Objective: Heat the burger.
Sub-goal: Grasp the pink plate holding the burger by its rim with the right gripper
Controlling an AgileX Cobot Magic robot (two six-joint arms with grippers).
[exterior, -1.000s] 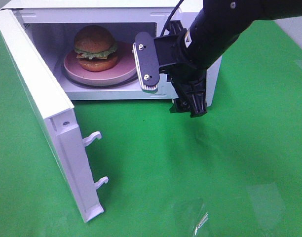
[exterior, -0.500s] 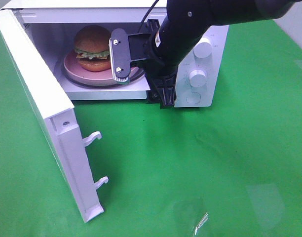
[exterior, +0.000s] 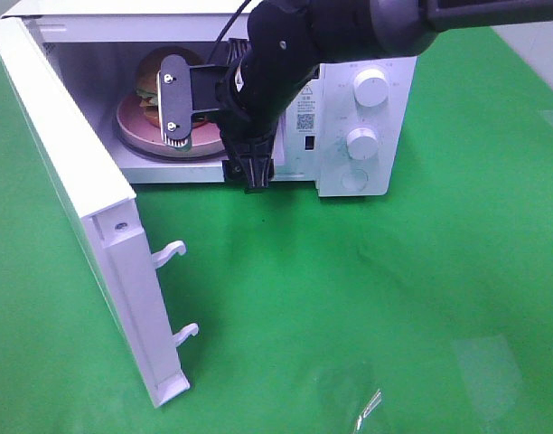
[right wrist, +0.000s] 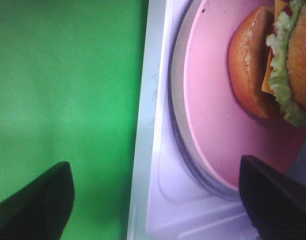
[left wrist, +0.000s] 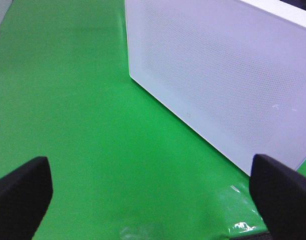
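R gripper (exterior: 213, 136): fingers spread wide, nothing between them. It sat at the mouth of the microwave (exterior: 394, 117) cavity, with one pad in front of the burger (exterior: 153, 74) and the other finger low by the front sill. L gripper (left wrist: 153, 200): fingers also wide apart and empty, over the green cloth (left wrist: 68, 100) on the outer side of the open door (left wrist: 218, 75).

Burger location: inside the cavity, on the pink plate (exterior: 132, 127), which rested on the turntable (right wrist: 175, 130). The door stood wide open w/ latch hooks (exterior: 173, 253) exposed. My judgement: loading not done; remaining steps are pushing the plate further in, shutting the door, then setting the knobs (exterior: 371, 89).

Hazards, as judged:
- R pad was close to the plate rim. Sideways drift could push the plate off-centre or tip the burger.
- Closing the door w/ my R arm in the opening would pinch the arm, and the hooks would not latch.
- A hard shove on the door could slide the whole unit on the cloth.

View differences: the high cam showed knobs, hooks and R arm reach, but the pad hid part of the burger. The R wrist cam showed bun, lettuce, cheese edge and turntable ring close up, but no knobs. Only the L wrist cam showed the door's dotted outer face. The L arm was absent from the high cam.
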